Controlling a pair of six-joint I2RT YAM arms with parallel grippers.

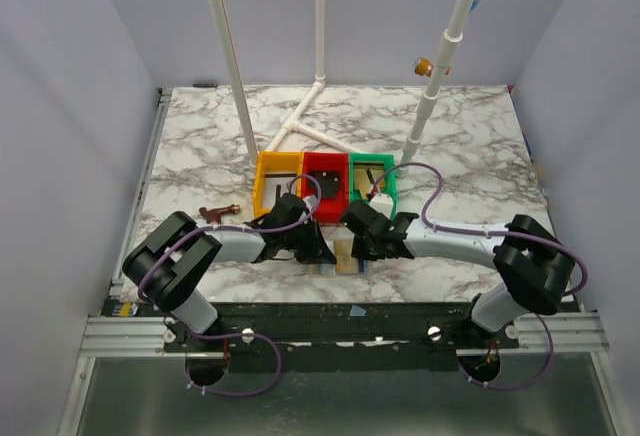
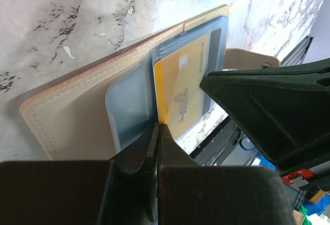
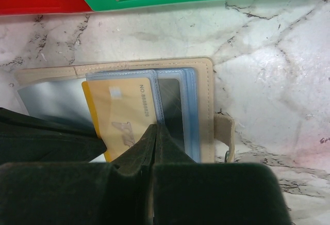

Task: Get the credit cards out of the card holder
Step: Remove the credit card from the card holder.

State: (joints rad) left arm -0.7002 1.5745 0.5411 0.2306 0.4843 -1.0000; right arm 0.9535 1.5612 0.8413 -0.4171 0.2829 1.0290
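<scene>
The card holder (image 3: 206, 106) lies open. The gold card (image 3: 121, 111) reads "NO.", its digits blurred. The left gripper (image 2: 158, 127) and right gripper (image 3: 153, 128) have their fingers pressed together at the card's edge; whether either holds it cannot be told.

Closed gripper (image 3: 153, 130) touches gold card (image 3: 119, 106) in open card holder (image 3: 207, 111).

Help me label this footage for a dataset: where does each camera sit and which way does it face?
Top external: above and behind the bases, facing down on the table; left arm and right arm show, meeting at the holder.
Left wrist: on the left arm, facing the open holder; left pincer shows below.
Right wrist: on the right arm, facing the holder; right pincer shows below.
Shared: both wrist views catch the gold card.
</scene>
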